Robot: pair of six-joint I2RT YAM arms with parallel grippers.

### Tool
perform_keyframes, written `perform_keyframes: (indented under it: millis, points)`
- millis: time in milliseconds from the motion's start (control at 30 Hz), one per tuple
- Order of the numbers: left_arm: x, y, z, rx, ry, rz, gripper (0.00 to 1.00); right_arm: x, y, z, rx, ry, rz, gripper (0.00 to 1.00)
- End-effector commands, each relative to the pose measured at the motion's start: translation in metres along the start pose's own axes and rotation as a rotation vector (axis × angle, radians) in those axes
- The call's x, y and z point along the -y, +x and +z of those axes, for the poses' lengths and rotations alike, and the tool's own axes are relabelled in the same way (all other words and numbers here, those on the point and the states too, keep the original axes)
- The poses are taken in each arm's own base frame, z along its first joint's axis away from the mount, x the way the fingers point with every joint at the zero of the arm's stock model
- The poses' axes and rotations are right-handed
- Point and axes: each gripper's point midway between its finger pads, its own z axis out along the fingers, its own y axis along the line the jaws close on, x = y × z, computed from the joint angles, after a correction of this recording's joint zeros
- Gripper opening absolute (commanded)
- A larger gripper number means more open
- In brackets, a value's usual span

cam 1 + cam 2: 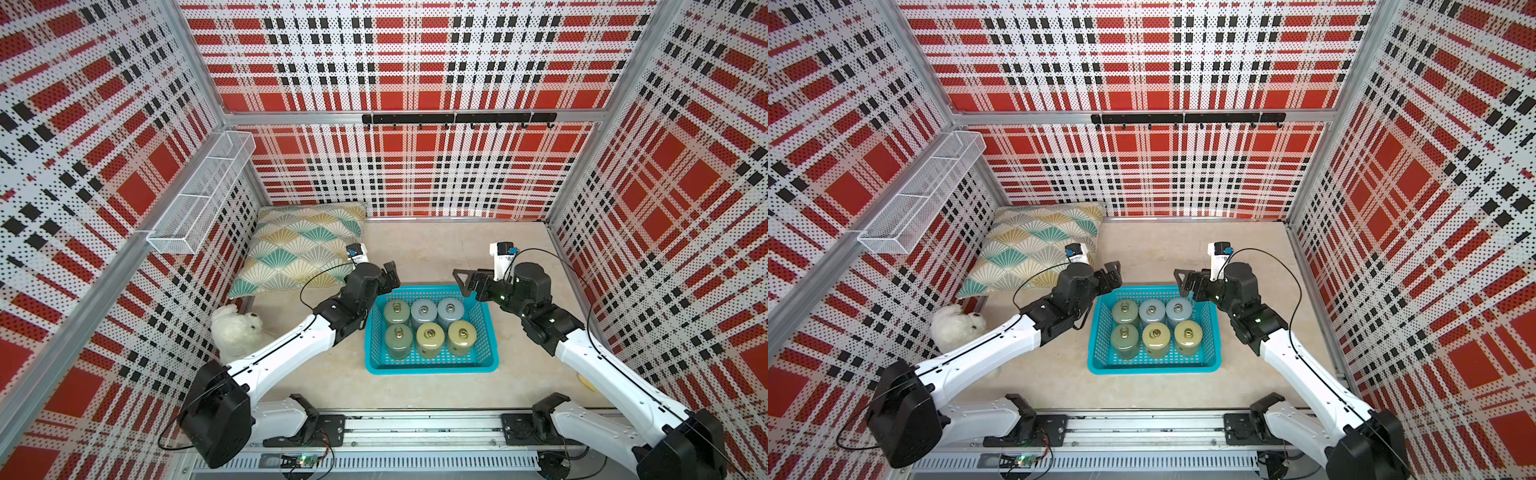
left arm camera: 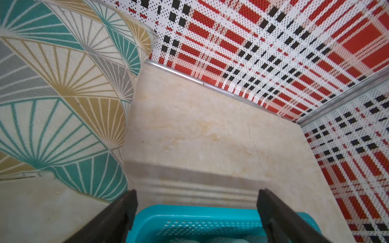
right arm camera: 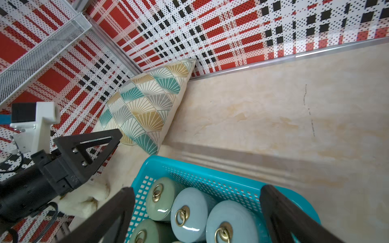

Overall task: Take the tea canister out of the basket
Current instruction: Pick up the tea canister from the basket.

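Your left tool (image 2: 194, 194) and right tool (image 3: 196, 189) hover released over the far rim of the basket (image 1: 432, 369), mid-approach; next, lower one around a tea canister (image 1: 450, 313).

Patterned cushion (image 1: 299, 245), with a fan motif in teal, mustard and grey, lies in the far left corner of the beige marbled worktop (image 1: 436, 249). White plush toy (image 1: 235, 330) sits nearer, beside the left wall. White wire-mesh rack (image 1: 199, 195), three compartments, is mounted on the left wall above the cushion. Black hook rail (image 1: 457, 119) is fixed across the rear plaid perforated wall (image 1: 415, 62).
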Motion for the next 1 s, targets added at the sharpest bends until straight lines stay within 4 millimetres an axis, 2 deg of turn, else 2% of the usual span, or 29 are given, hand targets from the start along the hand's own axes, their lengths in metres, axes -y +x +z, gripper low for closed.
perform_keyframes:
  millis: [0, 133, 233, 367, 467, 600, 633, 967]
  points:
    - [-0.004, 0.013, -0.004, -0.075, -0.023, 0.076, 0.99, -0.02, 0.012, 0.002, -0.062, -0.084, -0.036, 1.0]
    - [0.0, 0.019, -0.008, -0.122, -0.002, 0.13, 0.99, -0.036, 0.02, 0.005, -0.101, -0.12, -0.079, 1.0]
    - [0.004, 0.027, -0.01, -0.177, 0.026, 0.192, 0.99, -0.052, 0.018, 0.008, -0.109, -0.152, -0.092, 1.0]
    - [0.002, 0.042, -0.008, -0.262, 0.022, 0.261, 1.0, -0.057, 0.014, 0.01, -0.105, -0.163, -0.096, 1.0]
    - [0.005, 0.056, -0.004, -0.333, 0.042, 0.294, 0.99, -0.059, 0.013, 0.007, -0.098, -0.167, -0.098, 1.0]
    - [0.006, 0.082, 0.004, -0.445, 0.057, 0.331, 0.87, -0.062, 0.009, 0.001, -0.083, -0.176, -0.104, 1.0]
    - [0.005, 0.088, 0.005, -0.475, 0.055, 0.338, 0.86, -0.051, 0.034, -0.002, -0.187, -0.146, -0.131, 1.0]
    - [0.003, 0.116, 0.007, -0.587, 0.052, 0.391, 0.89, -0.044, 0.031, -0.003, -0.17, -0.101, -0.122, 1.0]
